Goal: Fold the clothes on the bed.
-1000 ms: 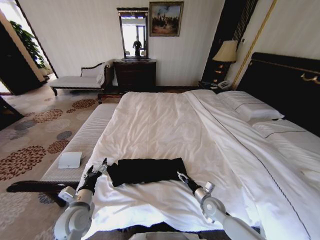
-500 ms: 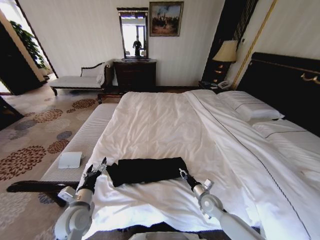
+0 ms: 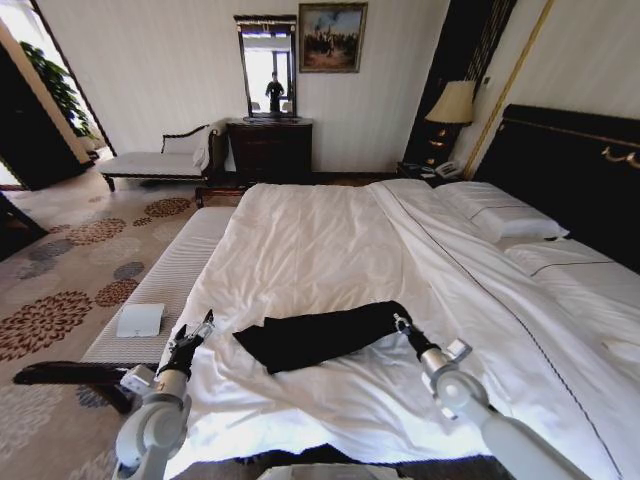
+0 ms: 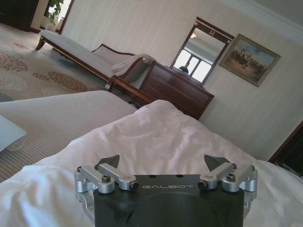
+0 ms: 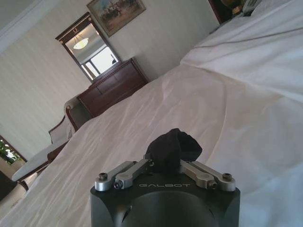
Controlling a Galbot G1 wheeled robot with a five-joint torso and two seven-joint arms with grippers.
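— Where was the shirt [image 3: 318, 338]?
— On the white bed [image 3: 330, 240], near its foot. The right claw [image 3: 399, 322] was clenched on the shirt's right end, a black bunch [image 5: 171, 147] of cloth between its fingers, raised off the duvet.
— And the left claw [image 3: 193, 333]?
— Released, fingers spread, just left of the shirt's other end, apart from it, beside the bench [image 3: 160, 290].
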